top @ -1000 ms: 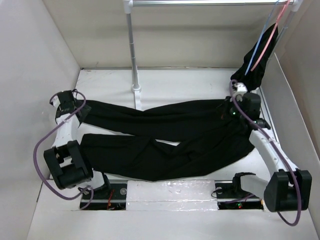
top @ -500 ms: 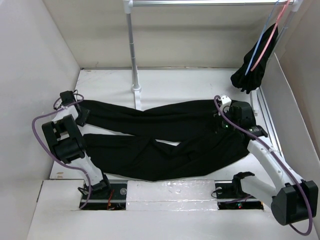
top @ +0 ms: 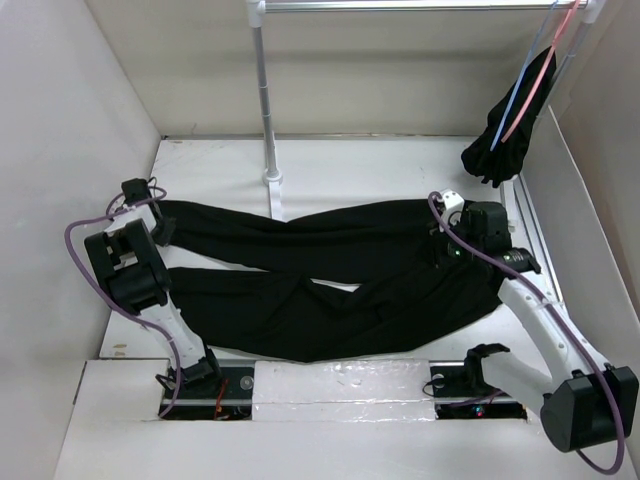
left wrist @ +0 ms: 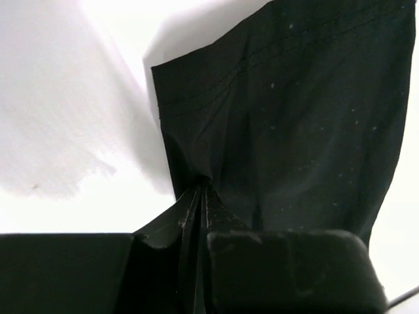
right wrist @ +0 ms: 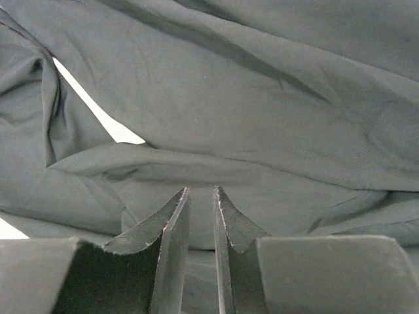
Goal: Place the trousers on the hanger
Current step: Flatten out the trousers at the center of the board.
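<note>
The black trousers [top: 330,270] lie flat across the table, legs pointing left and waist to the right. My left gripper [top: 160,226] is at the cuff of the far leg, shut on a pinched fold of the hem [left wrist: 201,184]. My right gripper [top: 447,250] hovers low over the waist end. Its jaws [right wrist: 200,191] stand a little apart with nothing between them, and creased fabric [right wrist: 229,98] lies just beyond. The light-blue hanger [top: 520,85] hangs from the rail at the back right.
A pink hanger [top: 541,72] carrying a small bunched black garment [top: 503,132] hangs beside the blue one. The rail's upright pole [top: 266,100] stands on the table behind the trousers. White walls close in left and right.
My left gripper came down on the far leg's cuff and closed on it. My right gripper shifted a little over the waist end and opened slightly.
</note>
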Action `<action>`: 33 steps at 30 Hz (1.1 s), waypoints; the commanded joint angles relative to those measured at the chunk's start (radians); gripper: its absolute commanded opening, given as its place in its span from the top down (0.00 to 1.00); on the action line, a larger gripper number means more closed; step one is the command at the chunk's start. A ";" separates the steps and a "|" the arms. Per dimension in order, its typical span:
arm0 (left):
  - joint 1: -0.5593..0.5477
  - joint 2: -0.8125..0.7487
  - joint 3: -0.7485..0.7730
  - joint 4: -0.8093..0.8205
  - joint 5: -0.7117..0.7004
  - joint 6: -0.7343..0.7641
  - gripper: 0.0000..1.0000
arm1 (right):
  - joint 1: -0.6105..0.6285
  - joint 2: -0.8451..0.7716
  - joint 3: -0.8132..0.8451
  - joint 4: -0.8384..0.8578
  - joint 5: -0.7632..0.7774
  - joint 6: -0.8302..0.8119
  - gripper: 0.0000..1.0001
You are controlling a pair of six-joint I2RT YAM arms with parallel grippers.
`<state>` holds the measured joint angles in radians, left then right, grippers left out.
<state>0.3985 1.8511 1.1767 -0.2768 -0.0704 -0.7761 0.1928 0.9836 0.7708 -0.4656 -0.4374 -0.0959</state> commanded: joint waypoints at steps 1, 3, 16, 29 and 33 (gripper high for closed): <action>-0.001 -0.073 0.009 -0.067 -0.051 0.015 1.00 | -0.013 0.015 0.050 0.004 -0.037 -0.031 0.74; -0.025 -0.137 0.058 -0.120 -0.077 0.053 1.00 | -0.013 0.026 0.045 0.031 -0.046 -0.031 0.74; -0.056 -0.400 0.201 -0.375 -0.213 0.179 1.00 | -0.032 0.121 0.019 0.133 -0.135 0.010 0.73; -0.004 -0.542 -0.160 -0.357 -0.220 0.156 1.00 | -0.081 0.127 0.027 0.059 -0.103 -0.018 0.73; -0.013 -0.604 -0.164 -0.450 -0.235 0.155 1.00 | -0.101 0.138 0.048 0.048 -0.100 -0.018 0.72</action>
<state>0.3923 1.3224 1.0096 -0.6422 -0.2668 -0.6186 0.1066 1.1210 0.7761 -0.4175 -0.5339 -0.1005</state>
